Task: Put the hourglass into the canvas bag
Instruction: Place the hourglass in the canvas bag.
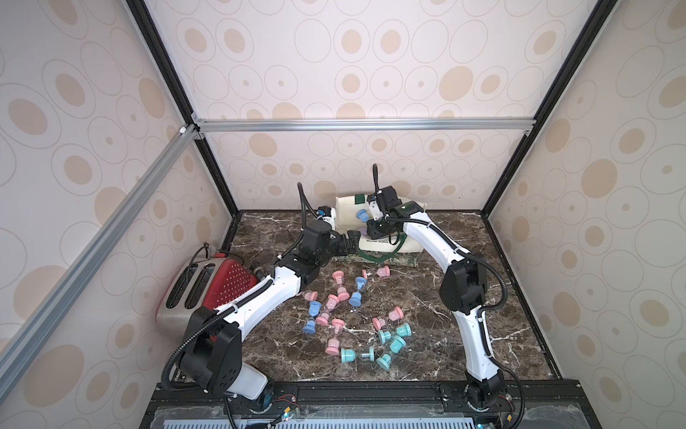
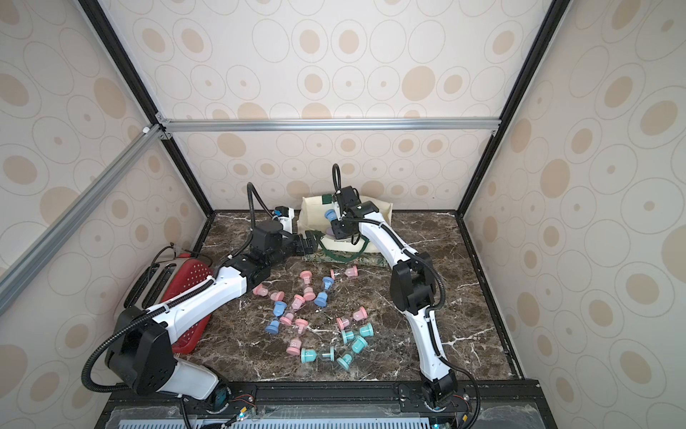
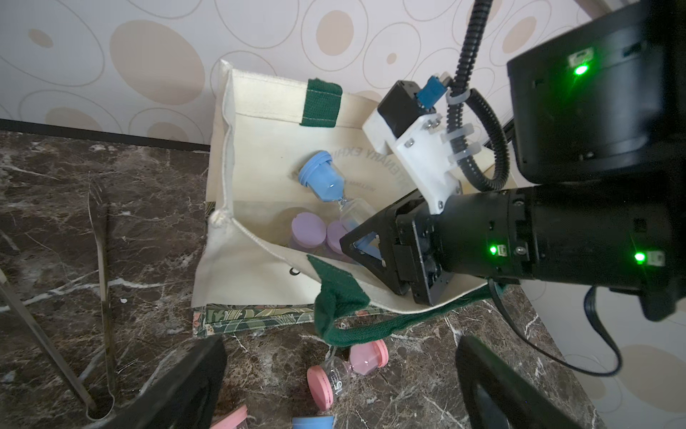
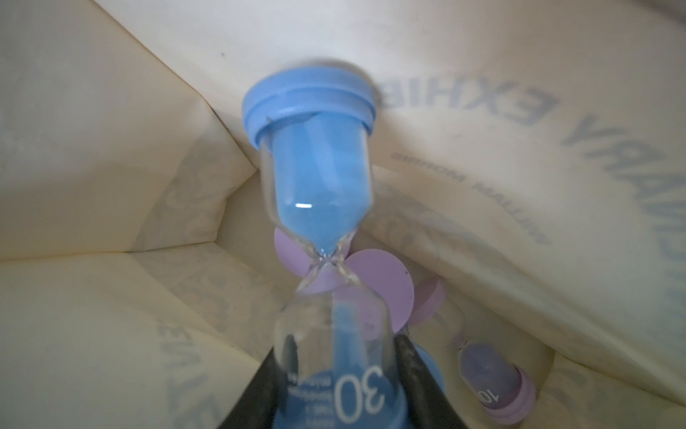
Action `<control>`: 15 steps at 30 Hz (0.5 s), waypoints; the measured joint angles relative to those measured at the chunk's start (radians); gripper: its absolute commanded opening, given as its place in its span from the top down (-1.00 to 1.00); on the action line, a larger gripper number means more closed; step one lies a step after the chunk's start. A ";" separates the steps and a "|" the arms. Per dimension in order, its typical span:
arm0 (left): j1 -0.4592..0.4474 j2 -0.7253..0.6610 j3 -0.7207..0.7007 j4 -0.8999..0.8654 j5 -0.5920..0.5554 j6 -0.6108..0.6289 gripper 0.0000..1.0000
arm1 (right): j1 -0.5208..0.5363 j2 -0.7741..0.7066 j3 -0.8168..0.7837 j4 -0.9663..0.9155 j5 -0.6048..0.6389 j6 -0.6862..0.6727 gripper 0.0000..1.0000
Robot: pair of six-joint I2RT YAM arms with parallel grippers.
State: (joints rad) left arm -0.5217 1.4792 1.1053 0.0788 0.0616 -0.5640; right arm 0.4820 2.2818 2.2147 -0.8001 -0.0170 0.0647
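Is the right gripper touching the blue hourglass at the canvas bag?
Touching. The right wrist view shows the right gripper with its dark fingers pressed against both sides of the blue hourglass, on the glass bulb marked 30.

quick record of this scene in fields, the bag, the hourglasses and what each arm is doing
canvas bag: open, at the back edge of the table
blue hourglass: held inside the bag's mouth, not released
right gripper: shut on the blue hourglass
purple hourglasses: at least two, lying in the bag
left gripper: open, empty, beside the bag's rim
loose hourglasses: pink, blue, teal, scattered on the table
toaster: red, at the table's left
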 measured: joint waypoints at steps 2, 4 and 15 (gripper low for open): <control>0.000 0.000 0.000 0.005 0.002 -0.001 -0.95 | 0.000 0.000 -0.008 0.000 0.008 -0.003 0.56; 0.000 0.000 0.000 0.010 0.004 -0.001 -0.95 | 0.000 0.001 -0.020 0.000 0.018 -0.004 0.42; 0.000 0.000 0.000 0.010 0.008 -0.001 -0.95 | -0.002 0.003 -0.026 0.000 0.044 -0.012 -0.18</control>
State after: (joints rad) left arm -0.5213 1.4796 1.1053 0.0891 0.0700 -0.5652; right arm 0.4797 2.2848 2.1883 -0.8001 0.0273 0.0528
